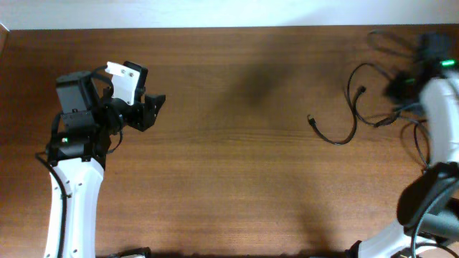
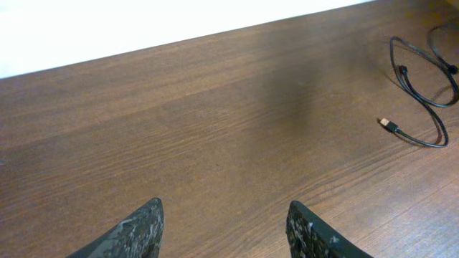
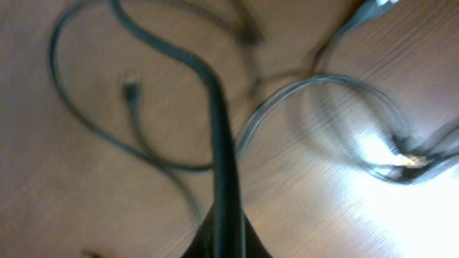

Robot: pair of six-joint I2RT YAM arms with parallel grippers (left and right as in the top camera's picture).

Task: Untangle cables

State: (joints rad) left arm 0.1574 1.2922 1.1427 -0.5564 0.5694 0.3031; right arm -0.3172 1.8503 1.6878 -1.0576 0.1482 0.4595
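Thin black cables [image 1: 351,107] lie in loose loops at the table's far right, one plug end [image 1: 311,121] pointing left. They also show in the left wrist view [image 2: 423,93], with a metal-tipped plug [image 2: 388,125]. My right gripper [image 1: 401,86] is over the loops and is shut on a black cable [image 3: 219,129] that runs up from between its fingers [image 3: 228,229]; other blurred loops [image 3: 337,93] lie on the wood below. My left gripper [image 2: 226,222] is open and empty above bare wood at the left [image 1: 147,111], far from the cables.
The wooden table [image 1: 237,179] meets a white surface along its far edge [image 1: 215,14]. The right arm's own wires [image 1: 423,143] hang near the right edge.
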